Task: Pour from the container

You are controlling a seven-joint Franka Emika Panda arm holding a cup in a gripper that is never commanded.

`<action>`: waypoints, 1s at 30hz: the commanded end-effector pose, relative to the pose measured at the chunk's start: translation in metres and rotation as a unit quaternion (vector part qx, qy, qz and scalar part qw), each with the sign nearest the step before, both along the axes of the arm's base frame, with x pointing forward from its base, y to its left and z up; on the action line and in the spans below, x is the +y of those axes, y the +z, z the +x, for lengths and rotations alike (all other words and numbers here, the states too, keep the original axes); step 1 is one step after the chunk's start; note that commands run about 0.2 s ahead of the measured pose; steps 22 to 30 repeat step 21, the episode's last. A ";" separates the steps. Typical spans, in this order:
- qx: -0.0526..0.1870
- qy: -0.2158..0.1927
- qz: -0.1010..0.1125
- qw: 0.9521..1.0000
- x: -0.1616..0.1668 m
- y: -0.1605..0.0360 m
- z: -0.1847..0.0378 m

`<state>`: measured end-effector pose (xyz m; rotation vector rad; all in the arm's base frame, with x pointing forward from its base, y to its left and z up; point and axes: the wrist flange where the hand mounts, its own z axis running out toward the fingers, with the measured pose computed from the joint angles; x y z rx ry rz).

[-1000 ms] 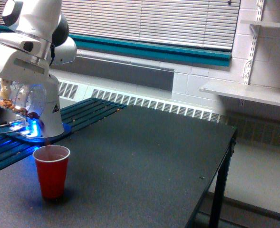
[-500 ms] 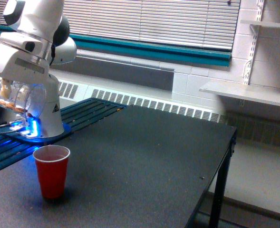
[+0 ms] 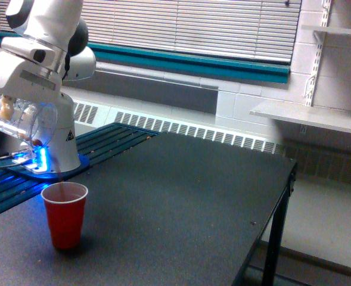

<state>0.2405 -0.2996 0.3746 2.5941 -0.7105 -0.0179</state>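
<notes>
At the exterior view's far left, the white arm bends down so its gripper point(image 3: 11, 107) hangs above the dark table point(image 3: 181, 196), closed around the clear container point(image 3: 14, 119), which lies tipped on its side up and to the left of the red cup point(image 3: 65, 213). The fingers are mostly hidden behind the plastic, the brown bits inside blur together, and the container's left end is cut off by the frame edge.

One clear container point(image 3: 17, 119); one red cup point(image 3: 65, 213); one black table point(image 3: 181, 196); one robot arm point(image 3: 41, 53).
</notes>
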 end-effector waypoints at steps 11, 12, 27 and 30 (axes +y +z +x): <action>0.009 0.001 -0.010 1.000 0.002 0.009 0.002; 0.009 0.000 -0.010 1.000 0.002 0.009 0.002; 0.005 -0.002 -0.009 1.000 0.004 0.008 0.001; 0.005 -0.002 -0.009 1.000 0.004 0.008 0.001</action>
